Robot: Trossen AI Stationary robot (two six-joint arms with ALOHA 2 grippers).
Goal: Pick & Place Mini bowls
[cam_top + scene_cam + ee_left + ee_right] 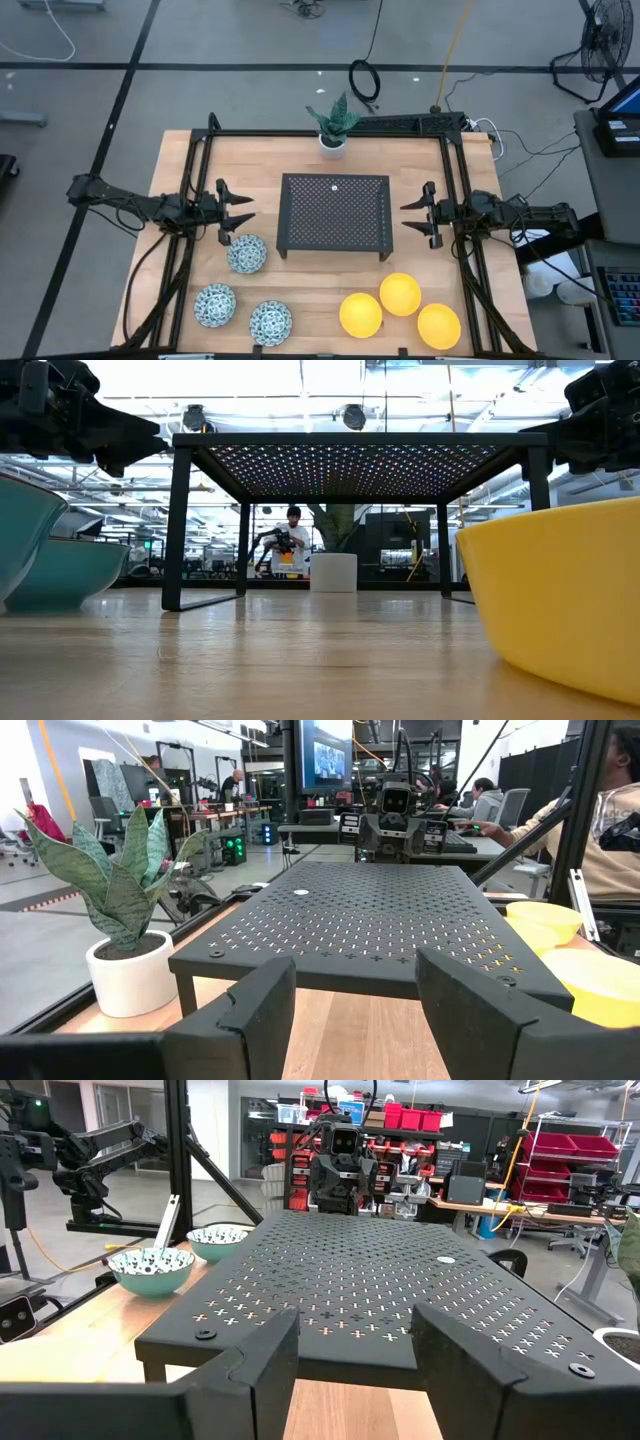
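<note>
Three white bowls with a blue-green pattern (246,253) (214,304) (270,321) sit on their bases at the table's near left. Three plain yellow bowls (361,314) (400,294) (438,325) stand at the near right. Between them is a black perforated stand (335,212). My left gripper (246,210) hovers open left of the stand, just beyond the nearest patterned bowl. My right gripper (406,216) hovers open right of the stand, pointing at it. Two patterned bowls (151,1268) show in the right wrist view, yellow bowls (545,920) in the left wrist view.
A white pot with a green plant (333,128) stands at the table's far edge behind the stand. Black frame rails (200,170) run along both sides of the table. Bare wood (320,285) lies between the two bowl groups. A person (292,542) shows far behind the table.
</note>
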